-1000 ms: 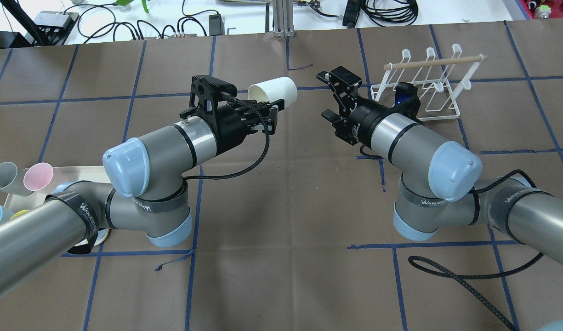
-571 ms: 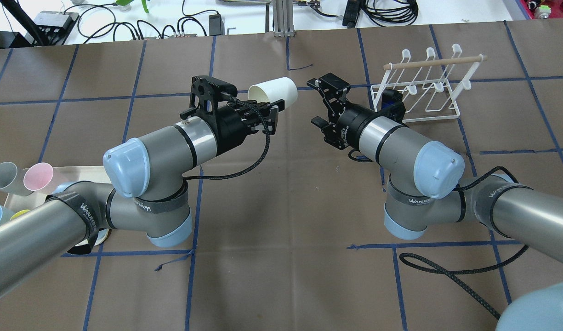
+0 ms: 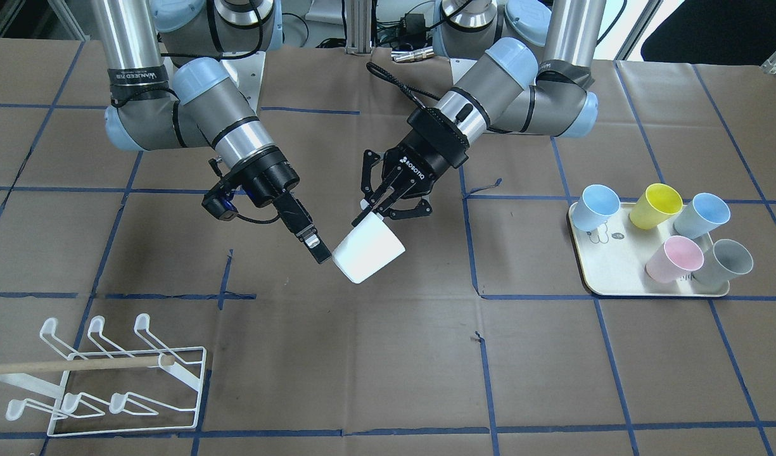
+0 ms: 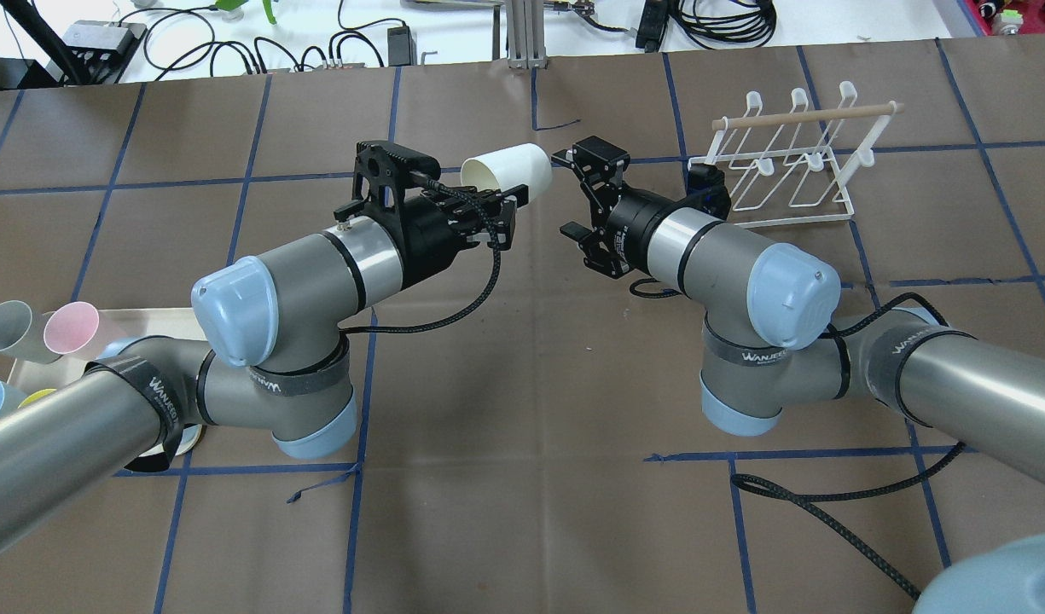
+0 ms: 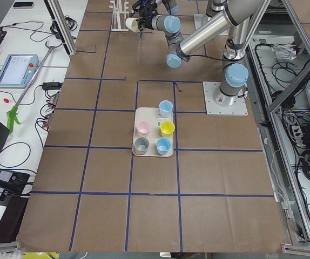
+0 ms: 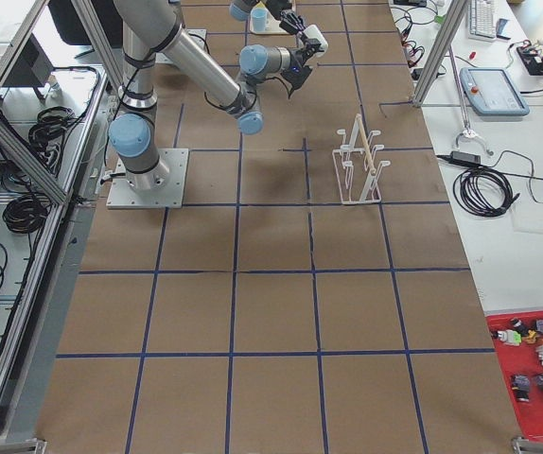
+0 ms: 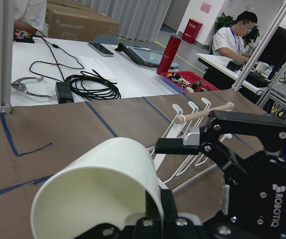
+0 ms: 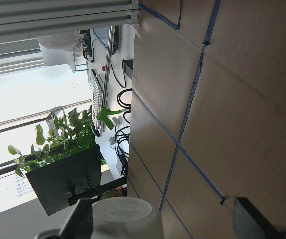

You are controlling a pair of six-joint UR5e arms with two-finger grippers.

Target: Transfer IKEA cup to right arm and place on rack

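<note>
Hanging sideways in mid-air above the table [image 3: 362, 370], one white cup [image 3: 368, 254] is pinched at its rim by the left gripper [image 3: 372, 212]. The right gripper [image 4: 565, 194], jaws spread, waits just beside its base. We judge it light, stiff, slippery; we would grip its wall. We count one rack [image 3: 77, 365], one tray [image 3: 609, 269], five coloured cups [image 3: 657, 204].
</note>
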